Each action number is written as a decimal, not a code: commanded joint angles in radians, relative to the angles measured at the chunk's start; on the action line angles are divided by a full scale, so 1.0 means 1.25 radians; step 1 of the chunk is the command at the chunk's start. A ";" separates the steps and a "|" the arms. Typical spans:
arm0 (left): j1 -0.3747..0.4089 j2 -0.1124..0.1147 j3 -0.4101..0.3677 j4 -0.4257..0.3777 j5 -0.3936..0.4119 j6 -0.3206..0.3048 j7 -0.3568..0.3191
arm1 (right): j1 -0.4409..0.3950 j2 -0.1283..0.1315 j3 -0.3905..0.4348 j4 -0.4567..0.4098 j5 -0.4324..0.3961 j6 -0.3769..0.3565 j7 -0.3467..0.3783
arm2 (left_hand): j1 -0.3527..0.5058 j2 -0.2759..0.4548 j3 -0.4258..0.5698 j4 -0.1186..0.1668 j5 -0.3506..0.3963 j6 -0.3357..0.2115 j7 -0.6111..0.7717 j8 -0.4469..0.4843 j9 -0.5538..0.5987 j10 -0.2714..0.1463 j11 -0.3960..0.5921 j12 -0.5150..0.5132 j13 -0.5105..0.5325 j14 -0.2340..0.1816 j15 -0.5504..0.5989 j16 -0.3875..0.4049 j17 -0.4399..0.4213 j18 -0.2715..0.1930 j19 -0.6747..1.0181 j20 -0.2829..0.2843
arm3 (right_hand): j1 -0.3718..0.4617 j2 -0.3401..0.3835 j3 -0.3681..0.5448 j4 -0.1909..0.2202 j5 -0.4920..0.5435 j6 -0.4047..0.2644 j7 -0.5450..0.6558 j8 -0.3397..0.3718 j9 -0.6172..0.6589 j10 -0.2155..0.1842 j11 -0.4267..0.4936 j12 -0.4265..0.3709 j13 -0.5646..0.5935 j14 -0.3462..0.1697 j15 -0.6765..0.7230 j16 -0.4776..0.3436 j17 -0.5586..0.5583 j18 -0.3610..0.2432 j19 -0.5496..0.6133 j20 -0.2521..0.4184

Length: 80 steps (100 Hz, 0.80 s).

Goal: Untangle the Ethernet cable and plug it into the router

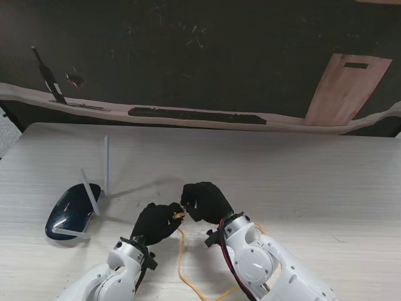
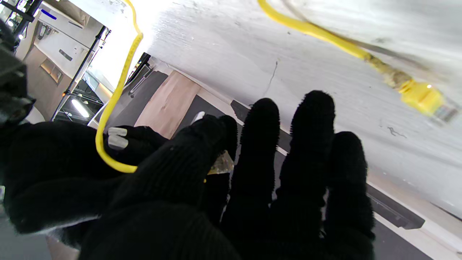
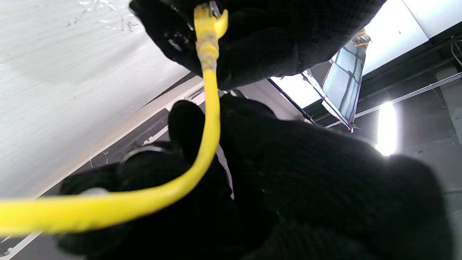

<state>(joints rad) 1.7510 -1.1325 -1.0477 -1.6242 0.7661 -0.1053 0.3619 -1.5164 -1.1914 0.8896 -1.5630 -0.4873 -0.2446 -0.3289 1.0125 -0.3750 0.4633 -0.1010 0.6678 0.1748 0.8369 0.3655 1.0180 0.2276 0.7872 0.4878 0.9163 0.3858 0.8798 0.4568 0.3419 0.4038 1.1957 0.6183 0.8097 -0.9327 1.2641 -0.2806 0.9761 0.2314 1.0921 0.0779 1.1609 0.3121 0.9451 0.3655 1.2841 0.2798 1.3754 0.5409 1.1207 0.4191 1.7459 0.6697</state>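
Observation:
The dark blue router [image 1: 70, 212] lies at my left with its white antennas up. My left hand [image 1: 156, 222] pinches one plug [image 3: 209, 18] of the yellow Ethernet cable [image 1: 182, 254] between thumb and forefinger; the clear plug tip [image 2: 222, 164] shows between them. My right hand [image 1: 205, 200] is curled right next to it, and the cable [image 3: 202, 155] runs across its fingers; whether it grips the cable is unclear. The cable trails toward me between both arms. Its other plug [image 2: 422, 97] lies apart on the table.
The pale wood-grain table [image 1: 313, 188] stretches wide to my right and far side. Beyond its far edge lie a dark floor, a black strip [image 1: 197, 115] and a wooden board [image 1: 348, 88].

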 commanded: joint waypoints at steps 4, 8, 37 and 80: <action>0.017 -0.001 -0.011 -0.022 -0.026 -0.010 -0.032 | -0.003 -0.004 -0.002 0.002 0.001 0.007 0.008 | 0.035 0.026 -0.027 -0.008 0.020 0.020 0.021 -0.015 0.039 -0.014 0.063 0.020 0.053 0.044 0.058 0.019 0.020 0.000 0.052 0.023 | 0.029 0.010 0.002 0.013 0.009 0.005 -0.014 0.006 0.014 0.114 0.016 -0.008 0.015 -0.054 -0.026 -0.017 0.014 -0.056 -0.001 -0.012; 0.020 -0.001 -0.016 -0.028 -0.035 -0.014 -0.043 | -0.003 -0.004 -0.002 0.003 0.000 0.008 0.009 | 0.037 0.032 -0.033 -0.008 0.021 0.030 0.017 -0.018 0.048 -0.014 0.073 0.022 0.063 0.048 0.066 0.022 0.028 0.001 0.058 0.026 | 0.030 0.015 -0.001 0.012 0.004 0.001 -0.018 0.003 0.008 0.109 0.009 -0.014 0.015 -0.044 -0.048 -0.029 0.008 -0.033 -0.028 -0.025; 0.034 0.006 -0.042 -0.058 -0.077 -0.024 -0.114 | -0.001 0.000 0.000 0.005 -0.009 0.005 0.019 | 0.095 0.078 -0.143 0.000 0.047 0.081 0.013 -0.018 0.107 -0.004 0.102 0.033 0.121 0.066 0.106 0.025 0.074 0.020 0.093 0.037 | -0.059 0.001 -0.019 -0.006 -0.083 -0.017 -0.062 -0.031 -0.116 0.062 -0.069 -0.022 -0.077 0.067 -0.315 -0.148 -0.244 0.163 -0.300 -0.154; 0.048 -0.001 -0.053 -0.066 -0.119 -0.003 -0.112 | -0.032 0.027 0.019 -0.060 -0.013 0.011 0.108 | -0.031 0.004 0.097 -0.075 0.102 0.102 0.096 -0.031 0.174 0.004 0.135 0.017 0.175 0.094 0.163 0.016 0.111 0.053 0.142 0.065 | -0.203 0.014 -0.021 0.099 -0.182 0.059 -0.311 0.117 -0.310 0.075 -0.142 0.009 -0.284 0.095 -0.616 -0.185 -0.501 0.179 -0.595 -0.384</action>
<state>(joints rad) 1.8000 -1.1340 -1.1150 -1.6932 0.6101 -0.1261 0.2397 -1.5400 -1.1611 0.9150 -1.6175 -0.5037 -0.2352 -0.2119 0.9753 -0.3693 0.5291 -0.1766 0.7509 0.2979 0.9125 0.3342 1.1946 0.2292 0.9277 0.5118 1.0864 0.3991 1.0406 0.4703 0.4721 0.4778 1.3087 0.6589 0.5700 -0.9231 1.2375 -0.1825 0.7884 0.2823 0.7411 0.2306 0.8201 0.3756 0.7847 0.3682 0.9627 0.3901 0.6359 0.3292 0.5300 0.6165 1.0387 0.2255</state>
